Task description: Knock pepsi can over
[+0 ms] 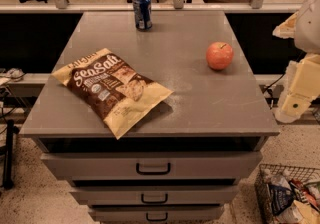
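The pepsi can [142,11] is dark blue with a silver top. It stands upright near the far edge of the grey cabinet top [200,103], a little left of centre. My arm hangs beside the cabinet's right edge, and the gripper [291,108] is at its lower end, off the surface. It is far from the can, to its right and nearer the front, and touches nothing on the cabinet.
A red apple [220,55] sits right of centre. A brown and yellow Sea Salt chip bag [112,90] lies at the front left. Drawers [152,167] are below the front edge. A wire basket [290,195] of items stands on the floor at the right.
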Robot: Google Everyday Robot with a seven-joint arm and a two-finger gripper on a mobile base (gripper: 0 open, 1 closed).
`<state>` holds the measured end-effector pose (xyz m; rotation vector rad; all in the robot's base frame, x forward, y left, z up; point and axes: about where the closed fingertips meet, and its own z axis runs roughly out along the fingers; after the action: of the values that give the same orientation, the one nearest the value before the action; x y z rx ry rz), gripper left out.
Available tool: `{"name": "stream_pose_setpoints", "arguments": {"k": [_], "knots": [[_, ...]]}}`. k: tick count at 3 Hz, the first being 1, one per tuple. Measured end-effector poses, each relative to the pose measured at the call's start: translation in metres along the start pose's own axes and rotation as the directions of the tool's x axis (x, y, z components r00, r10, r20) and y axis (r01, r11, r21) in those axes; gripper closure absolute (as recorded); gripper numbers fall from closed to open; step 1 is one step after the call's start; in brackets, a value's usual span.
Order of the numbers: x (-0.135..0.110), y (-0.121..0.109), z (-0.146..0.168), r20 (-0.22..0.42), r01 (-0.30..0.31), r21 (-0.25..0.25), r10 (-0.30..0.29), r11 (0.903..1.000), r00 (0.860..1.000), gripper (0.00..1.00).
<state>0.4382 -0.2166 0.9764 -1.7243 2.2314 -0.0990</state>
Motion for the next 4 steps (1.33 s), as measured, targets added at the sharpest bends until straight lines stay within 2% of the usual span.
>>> {"name": "stream_pose_setpoints", "arguments": {"k": [1, 2, 3, 4], "knots": [[0.0, 0.0, 0.0, 0.0, 0.0, 0.0, 0.0, 1.0, 1.0, 0.0], [-0.011, -0.016, 0.008, 0.063, 0.013, 0.012, -0.013, 0.9999, 0.998, 0.0], [-0.043, -0.063, 0.031, 0.203, 0.012, 0.045, -0.021, 0.9989, 0.979, 0.0], [-0.08, -0.115, 0.053, 0.335, -0.017, 0.071, -0.008, 0.9974, 0.942, 0.0]]}}
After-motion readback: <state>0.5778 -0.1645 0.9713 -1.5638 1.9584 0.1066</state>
